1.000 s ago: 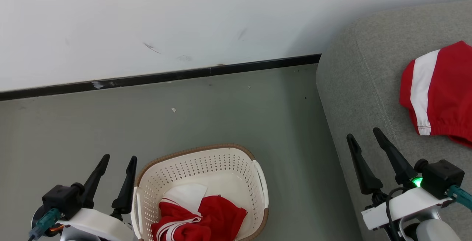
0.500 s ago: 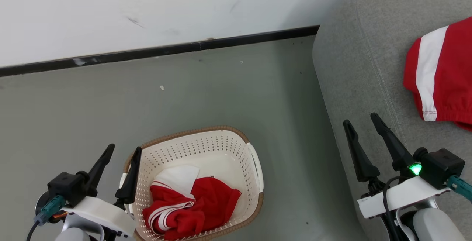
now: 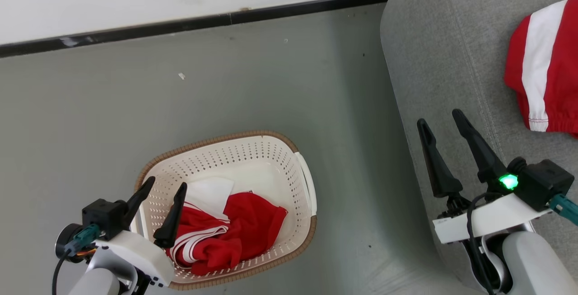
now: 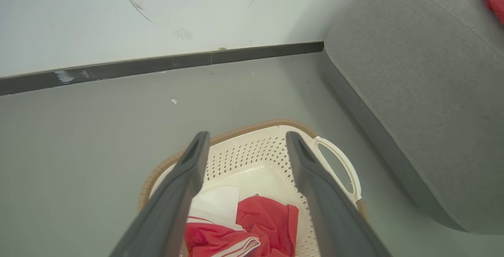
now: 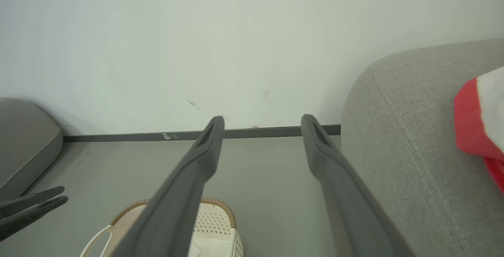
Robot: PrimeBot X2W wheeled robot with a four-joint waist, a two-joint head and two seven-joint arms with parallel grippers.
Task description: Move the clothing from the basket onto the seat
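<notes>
The cream basket (image 3: 216, 139) with a brown rim stands on the floor, holding crumpled red-and-white clothing (image 3: 244, 227). My left gripper (image 3: 167, 183) is open above the basket's left side, its fingertips over the clothing's edge and holding nothing. In the left wrist view the left gripper (image 4: 247, 135) points over the basket (image 4: 256, 124) and the clothing (image 4: 267, 217). The grey seat (image 3: 442, 51) is on the right, with a red garment with a white stripe (image 3: 551, 64) lying on it. My right gripper (image 3: 438, 117) is open and empty above the seat's left edge.
A white wall with a black skirting board (image 3: 226, 17) runs along the far side. Grey floor (image 3: 271, 82) lies between the basket and the seat. The right wrist view shows another grey cushion (image 5: 23, 139) at far left, and the left gripper's fingers (image 5: 31, 206).
The head camera has tilted down, so the whole picture slid up. Against the basket, my left gripper has moved right, from beside its left rim to over it. Both grippers stay open.
</notes>
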